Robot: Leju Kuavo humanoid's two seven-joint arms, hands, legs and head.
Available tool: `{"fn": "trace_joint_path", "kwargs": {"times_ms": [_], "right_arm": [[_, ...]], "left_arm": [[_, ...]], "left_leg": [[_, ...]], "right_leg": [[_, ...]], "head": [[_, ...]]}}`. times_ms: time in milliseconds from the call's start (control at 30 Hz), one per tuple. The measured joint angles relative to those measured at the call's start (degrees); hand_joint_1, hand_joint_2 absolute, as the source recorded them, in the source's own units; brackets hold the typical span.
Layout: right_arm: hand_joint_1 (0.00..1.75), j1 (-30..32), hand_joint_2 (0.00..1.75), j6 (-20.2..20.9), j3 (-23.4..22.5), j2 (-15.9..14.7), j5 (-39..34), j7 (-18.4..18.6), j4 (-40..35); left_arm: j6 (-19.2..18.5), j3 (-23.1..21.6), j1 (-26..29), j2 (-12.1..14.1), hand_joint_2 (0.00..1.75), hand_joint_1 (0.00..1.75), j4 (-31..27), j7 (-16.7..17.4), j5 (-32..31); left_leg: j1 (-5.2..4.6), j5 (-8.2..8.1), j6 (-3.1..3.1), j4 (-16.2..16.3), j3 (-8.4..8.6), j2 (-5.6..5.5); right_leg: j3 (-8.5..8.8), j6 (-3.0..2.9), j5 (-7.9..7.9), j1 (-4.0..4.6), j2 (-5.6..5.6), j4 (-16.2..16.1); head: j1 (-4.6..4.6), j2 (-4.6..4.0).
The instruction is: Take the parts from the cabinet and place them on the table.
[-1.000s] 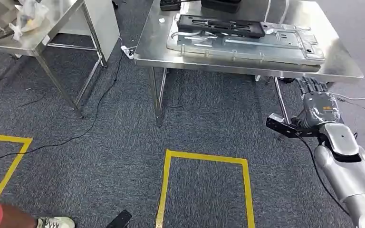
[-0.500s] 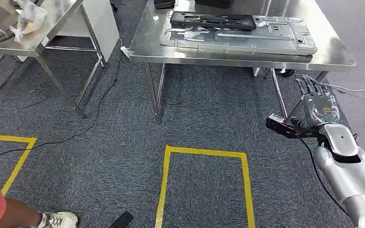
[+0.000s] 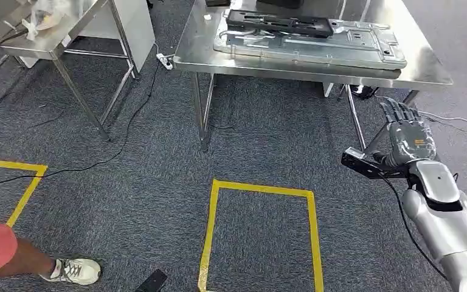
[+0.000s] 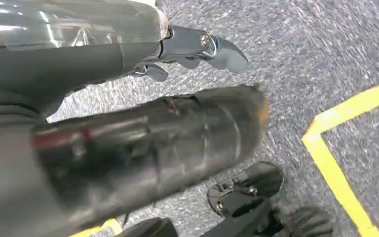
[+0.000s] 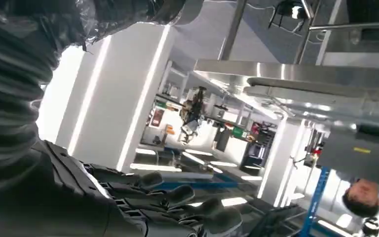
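A steel table [image 3: 428, 76] stands ahead of me. On it lies a large grey metal plate [image 3: 352, 52], and a long black part [image 3: 280, 24] rests across the plate's far side. My right hand [image 3: 407, 137] hangs below the table's front right corner, near a table leg, with its fingers spread and nothing in it. Its dark fingers [image 5: 177, 197] also show in the right wrist view, curled slightly and empty. My left hand [image 4: 128, 143] hangs over the grey carpet, close and blurred, and I cannot tell how its fingers lie.
A second steel table [image 3: 55, 48] stands at the far left with a plastic bag on it. Cables and a power strip [image 3: 164, 62] lie on the carpet. Yellow tape [image 3: 258, 188] marks squares on the floor. A person's leg and white shoe [image 3: 73, 271] are at the bottom left.
The camera has shifted, so the table sits a little higher in the picture. The person's shoe has stepped further in at the bottom left. My right hand stays open and level.
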Motion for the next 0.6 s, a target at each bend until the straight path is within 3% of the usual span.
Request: {"fn": "trace_joint_path", "kwargs": {"times_ms": [67, 100, 133, 167, 200, 233, 267, 367, 400, 433, 467, 533, 567, 600], "right_arm": [[0.0, 0.5, 1.75, -0.09, 0.0, 0.0, 0.0, -0.04, 0.02], [0.0, 0.79, 1.75, -0.11, -0.02, 0.02, 0.0, -0.02, 0.02], [0.0, 0.9, 1.75, -0.13, -0.04, 0.02, 0.0, -0.02, 0.02], [0.0, 0.89, 1.75, -0.2, -0.11, 0.02, 0.0, -0.02, 0.02], [0.0, 0.86, 1.75, -0.48, -0.33, 0.02, 0.0, -0.02, 0.02], [0.0, 0.8, 1.75, -0.81, -0.48, 0.0, 0.0, -0.02, 0.02], [0.0, 0.76, 1.75, -1.03, -0.55, 0.02, 0.0, 0.0, 0.0], [0.0, 0.87, 1.75, -1.16, -0.81, 0.0, 0.02, 0.0, 0.0], [0.0, 0.83, 0.0, -1.16, -0.87, 0.0, 0.04, 0.0, 0.0], [0.0, 0.72, 0.0, -1.14, -0.9, 0.02, 0.11, -0.02, 0.0], [0.0, 0.69, 0.0, -1.14, -0.92, 0.11, 0.26, -0.04, 0.0], [0.0, 0.75, 0.0, -1.11, -0.92, 0.22, 0.28, -0.11, 0.04], [0.0, 0.76, 0.0, -1.11, -0.92, 0.3, 0.28, -0.11, 0.09], [0.0, 0.8, 0.0, -1.14, -0.92, 0.37, 0.28, -0.11, 0.15]], "left_arm": [[0.02, -0.02, 0.15, -0.02, 0.0, 0.0, 0.0, -0.26, -0.13], [-0.02, -0.02, 0.27, -0.02, 0.0, 0.0, 0.0, -0.31, -0.17], [-0.04, 0.0, 0.32, -0.02, 0.0, 0.0, 0.0, -0.37, -0.17], [-0.04, -0.02, 0.33, -0.02, 0.0, 0.0, 0.0, -0.37, -0.17], [-0.06, 0.0, 0.3, -0.02, 0.0, 0.0, 0.0, -0.46, -0.22], [-0.06, -0.02, 0.24, -0.02, 0.0, 0.0, 0.0, -0.5, -0.28], [-0.09, -0.02, 0.16, -0.02, 0.0, 0.0, 0.0, -0.64, -0.35], [-0.2, 0.0, 0.25, -0.04, 0.0, 0.0, 0.0, -0.61, -0.37], [-0.2, 0.0, 0.24, -0.02, 0.0, 0.0, 0.0, -0.33, -0.35], [-0.2, 0.0, 0.21, 0.02, 0.0, 0.0, 0.0, 0.26, -0.33], [-0.22, 0.0, 0.19, 0.0, 0.0, 0.0, 0.0, 0.61, -0.3], [-0.24, 0.0, 0.22, 0.02, 0.0, 0.0, 0.0, 0.96, -0.15], [-0.24, 0.02, 0.27, 0.02, 0.0, 0.0, 0.0, 1.02, -0.13], [-0.24, 0.02, 0.31, 0.02, 0.0, 0.0, 0.0, 1.03, -0.13]], "left_leg": [[-0.04, 0.52, 0.0, 0.13, -0.85, 0.03], [-0.04, 0.8, -0.08, 0.25, -1.27, 0.03], [-0.03, 0.99, -0.19, 0.41, -1.61, 0.03], [-0.02, 1.11, -0.33, 0.57, -1.84, 0.03], [-0.02, 1.19, -0.45, 0.82, -1.99, 0.03], [-0.06, 1.2, -0.6, 1.09, -2.1, 0.05], [-0.57, 1.23, -0.99, 1.52, -2.46, 0.05], [-0.33, 1.81, -1.87, 1.31, -2.67, 0.09], [-0.55, 1.92, -2.21, 1.34, -2.8, 0.06], [-0.35, 0.81, -2.55, 2.36, -3.4, -0.12], [-0.31, -1.37, -2.94, 4.8, -4.36, -0.13], [-0.01, -6.86, -3.32, 14.05, -8.01, -0.14], [0.04, -8.54, -3.43, 18.1, -9.54, -0.13], [0.07, -8.64, -3.47, 19.55, -9.82, -0.12]], "right_leg": [[-2.69, 0.41, -3.56, -0.09, -0.01, 7.77], [-2.61, 0.47, -3.57, -0.12, -0.01, 8.79], [-1.14, 0.51, -2.42, -0.18, -0.02, 6.9], [1.63, 0.45, -0.5, -0.26, -0.05, 2.8], [5.62, 0.3, 1.8, -0.34, -0.11, -3.5], [8.56, 0.12, 2.28, -0.36, -0.21, -8.45], [8.87, -0.18, 1.77, 0.03, -0.24, -9.45], [8.21, -1.07, 2.34, 0.39, -0.02, -9.1], [8.14, -1.71, 2.77, -0.05, -0.07, -9.51], [8.17, -2.19, 3.19, -0.23, -0.25, -9.8], [7.93, -2.69, 3.66, -0.28, -0.32, -9.78], [7.19, -3.0, 4.01, -0.15, -0.39, -9.64], [6.68, -2.99, 4.22, -0.1, -0.38, -9.46], [6.2, -2.93, 4.32, -0.09, -0.36, -9.21]], "head": [[-0.02, 0.0], [-0.02, 0.0], [-0.04, 0.0], [-0.02, 0.0], [-0.04, 0.0], [-0.02, 0.0], [-0.02, 0.0], [-0.06, 0.0], [-0.07, 0.0], [-0.04, 0.0], [-0.13, 0.0], [-0.11, 0.0], [-0.11, 0.0], [-0.11, 0.0]]}}
